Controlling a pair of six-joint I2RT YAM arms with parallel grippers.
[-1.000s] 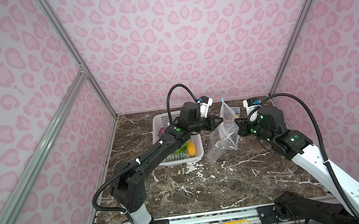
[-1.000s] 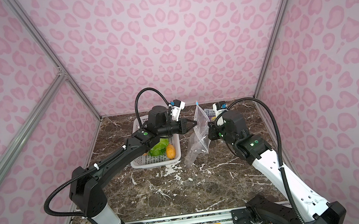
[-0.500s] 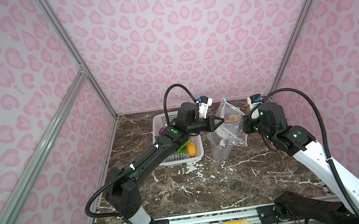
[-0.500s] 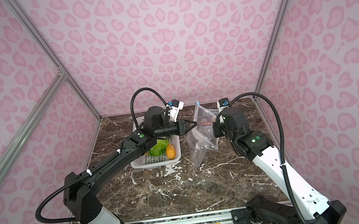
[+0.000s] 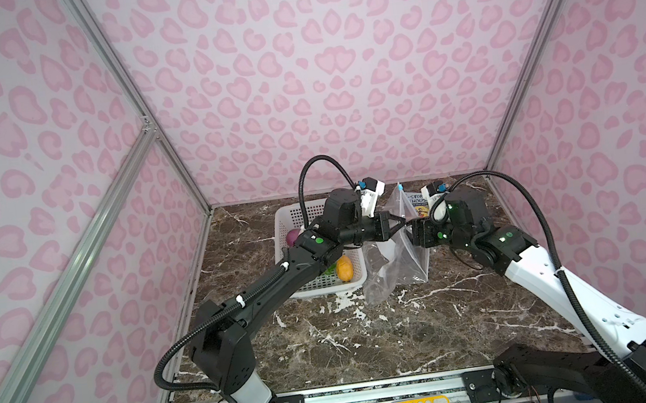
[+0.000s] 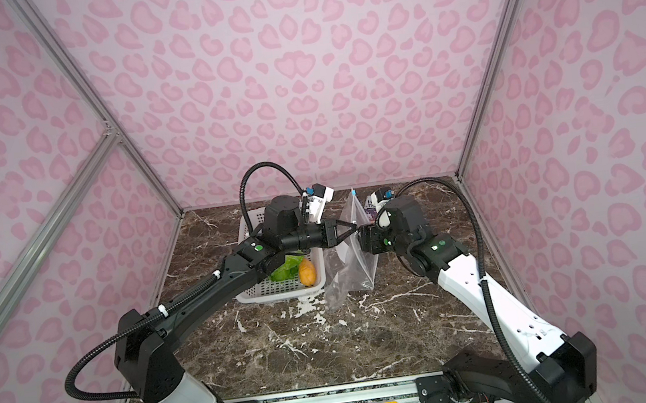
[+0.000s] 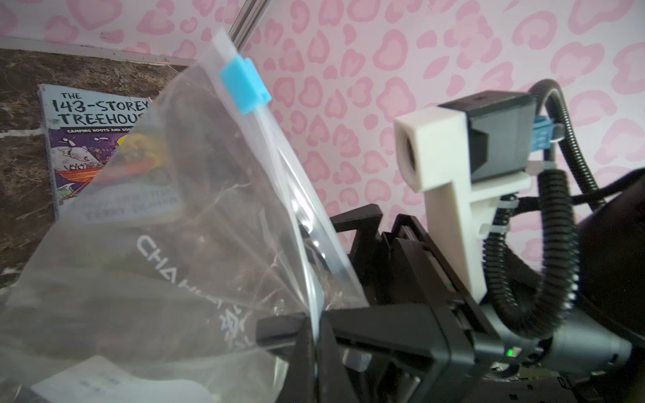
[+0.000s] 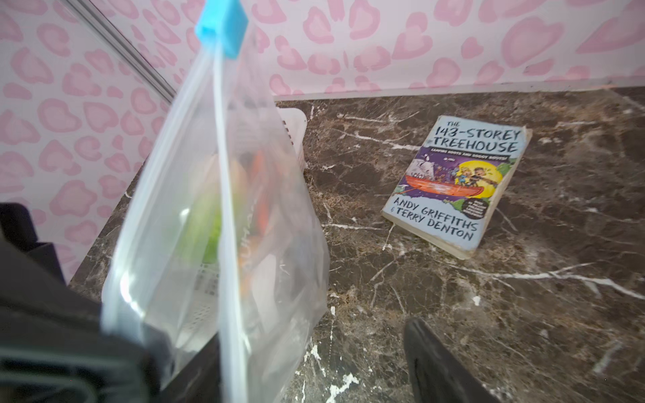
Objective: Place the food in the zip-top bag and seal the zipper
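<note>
The zip-top bag [image 5: 398, 262] is held up just beside the basket [image 5: 326, 291], toward the far edge of the surface [image 5: 372, 343] — its zipper [image 7: 279, 150] is pinched in the closed left tool [image 5: 401, 221]. The right tool [image 6: 362, 236] is spread wide beside that edge. The food — potato [image 5: 344, 267], onion [image 5: 293, 237], cabbage [image 6: 287, 267] — is seen in the basket.

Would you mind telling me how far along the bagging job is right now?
Barely started. Done: nothing; the potato, purple onion and cabbage lie in the white basket. In hand: the left gripper is shut on the zip-top bag at its zipper, holding it up; the right gripper is beside it, jaws apart. Left: load them in, then slide the blue slider along to seal.
</note>
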